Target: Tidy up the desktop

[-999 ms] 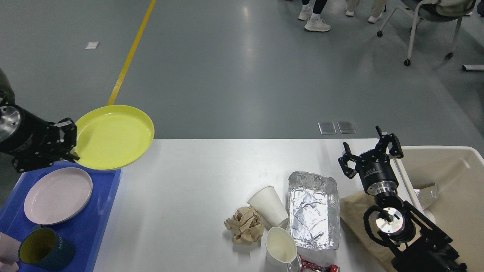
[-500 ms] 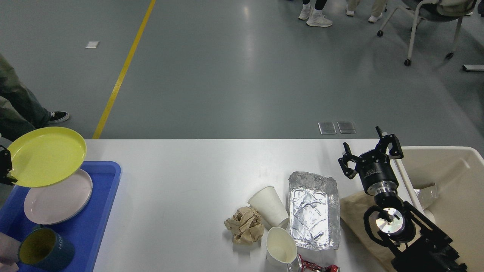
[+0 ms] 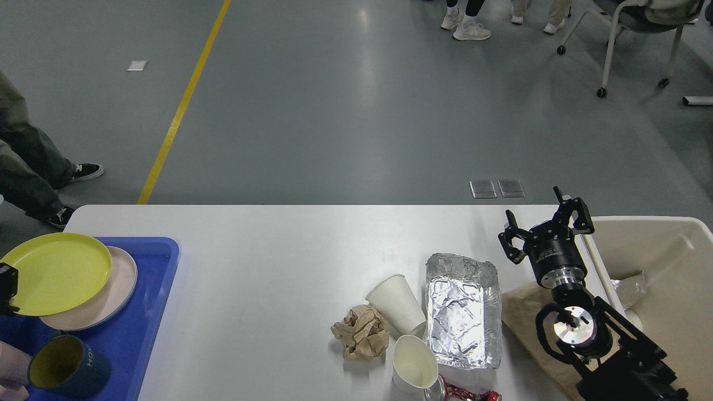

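Note:
The white desktop fills the lower view. A blue tray lies at its left end with a pink plate in it. A yellow plate is held above the pink plate. My left gripper shows only as a dark bit at the left edge and grips the yellow plate's rim. My right gripper is open and empty, raised by the beige bin. Two paper cups, crumpled brown paper and a foil tray lie at front right.
A dark teal mug and a pink cup stand at the tray's front. A red wrapper lies at the front edge. Brown paper lies under my right arm. A person's legs are at the far left.
My left gripper has carried the yellow plate left and down from over the table's far edge to above the pink plate in the blue tray. The right arm has not moved.

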